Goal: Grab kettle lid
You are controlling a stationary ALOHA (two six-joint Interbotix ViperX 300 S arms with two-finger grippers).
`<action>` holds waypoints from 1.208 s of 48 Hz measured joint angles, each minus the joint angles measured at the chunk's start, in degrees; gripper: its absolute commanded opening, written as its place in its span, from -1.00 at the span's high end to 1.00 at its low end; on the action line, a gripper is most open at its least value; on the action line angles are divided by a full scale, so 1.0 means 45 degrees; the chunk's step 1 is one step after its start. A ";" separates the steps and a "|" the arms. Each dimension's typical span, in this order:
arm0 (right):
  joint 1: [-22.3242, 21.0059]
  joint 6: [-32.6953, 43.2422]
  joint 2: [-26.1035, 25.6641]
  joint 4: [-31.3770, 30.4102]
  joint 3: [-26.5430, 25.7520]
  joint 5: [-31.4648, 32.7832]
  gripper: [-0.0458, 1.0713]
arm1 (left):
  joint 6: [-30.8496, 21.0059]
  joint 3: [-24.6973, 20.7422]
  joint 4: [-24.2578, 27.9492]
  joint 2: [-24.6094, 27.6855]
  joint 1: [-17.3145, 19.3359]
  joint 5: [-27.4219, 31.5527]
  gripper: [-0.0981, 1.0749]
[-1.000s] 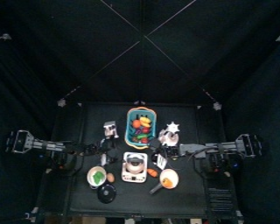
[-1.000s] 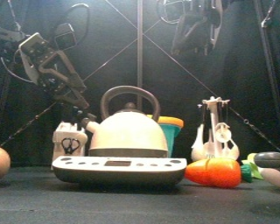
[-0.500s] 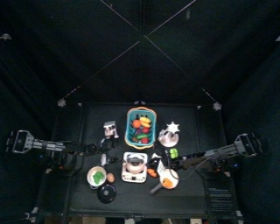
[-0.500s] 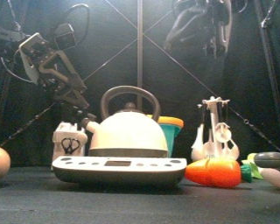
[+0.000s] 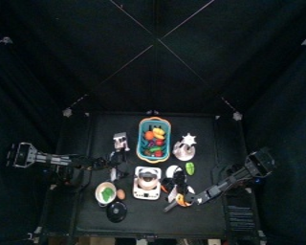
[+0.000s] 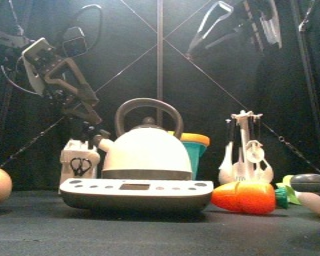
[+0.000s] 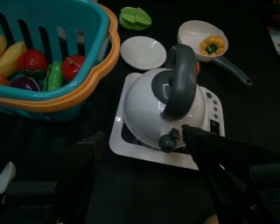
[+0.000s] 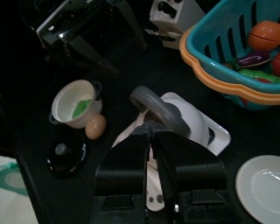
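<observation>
Kettle lid (image 6: 147,126) sits closed on the kettle (image 6: 147,155) under its arched handle, near the middle of the tabletop's (image 5: 207,129) front edge. You see it plainly only in the front view; the wrist views mostly show the handle. Your right fingers (image 8: 171,171) stand slightly apart and empty, held high. Your left fingers (image 7: 224,162) are apart and empty too. Markings on the kettle's base (image 6: 136,192) are too small to read.

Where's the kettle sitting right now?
The kettle stands on its white base at the table's front middle in the front view, the carrot to its right and the teal basket behind it in the top view.
</observation>
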 measured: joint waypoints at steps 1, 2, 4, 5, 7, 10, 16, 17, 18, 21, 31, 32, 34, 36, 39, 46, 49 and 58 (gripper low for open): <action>0.0039 0.0313 0.0234 -0.0215 -0.0059 0.0176 0.10 | 0.0000 0.0000 0.0000 -0.0020 0.0020 0.0000 -0.90; 0.0098 0.0547 0.0469 -0.0391 -0.0117 0.0332 0.10 | 0.0000 0.0000 0.0000 0.0000 0.0000 0.0000 -0.90; 0.0156 0.0820 0.0938 -0.0664 -0.0254 0.0645 0.10 | -0.0020 0.0000 0.0000 -0.0020 0.0020 0.0000 -0.90; 0.0156 0.0898 0.1133 -0.0742 -0.0313 0.0742 0.10 | 0.0000 0.0000 0.0000 -0.0020 0.0020 0.0000 -0.90; 0.0156 0.0937 0.1543 -0.0840 -0.0527 0.1035 0.10 | 0.0000 0.0000 0.0000 0.0000 0.0000 0.0000 -0.90; 0.0156 0.0957 0.2051 -0.0879 -0.0898 0.1250 0.10 | 0.0000 0.0000 0.0000 -0.0020 0.0020 0.0000 -0.90; 0.0137 0.0977 0.2891 -0.0625 -0.1680 0.1328 0.06 | 0.0000 0.0039 0.0000 -0.0039 0.0039 0.0000 -0.90; 0.0117 0.0977 0.2988 -0.0508 -0.1797 0.1328 0.04 | -0.0020 0.0059 0.0000 -0.0039 0.0039 0.0000 -0.90; 0.0117 0.0957 0.3066 -0.0391 -0.1895 0.1328 0.00 | 0.0000 0.0039 0.0000 -0.0039 0.0059 -0.0020 -0.90; 0.0098 0.0977 0.3301 -0.0020 -0.2168 0.1211 -0.08 | -0.0020 0.0059 0.0000 -0.0039 0.0098 0.0000 -0.90; -0.0078 0.0977 0.4141 0.1309 -0.3184 0.1016 -0.32 | 0.0000 0.0117 0.0000 -0.0059 0.0273 -0.0020 -0.90; -0.0098 0.0977 0.4238 0.1387 -0.3262 0.1094 -0.33 | 0.0000 0.0117 0.0000 -0.0059 0.0273 0.0000 -0.90; -0.0117 0.0957 0.4473 0.1426 -0.3418 0.1289 -0.32 | 0.0000 0.0137 0.0000 -0.0059 0.0293 0.0000 -0.90; -0.0117 0.0937 0.4805 0.1426 -0.3594 0.1680 -0.33 | -0.0020 0.0176 0.0000 -0.0059 0.0312 -0.0020 -0.90; -0.0117 0.0898 0.5156 0.1406 -0.3711 0.2207 -0.33 | -0.0020 0.0234 0.0000 -0.0039 0.0312 -0.0020 -0.90; -0.0039 0.0293 0.5684 0.1406 -0.4023 0.3691 -0.33 | -0.0020 0.0352 0.0000 -0.0059 0.0312 -0.0020 -0.90; -0.0020 0.0059 0.5859 0.1406 -0.4219 0.4082 -0.33 | -0.0020 0.0371 0.0000 -0.0059 0.0312 -0.0020 -0.90; -0.0020 -0.0566 0.6172 0.1387 -0.4961 0.4297 -0.33 | -0.0020 0.0371 0.0000 -0.0059 0.0332 -0.0020 -0.90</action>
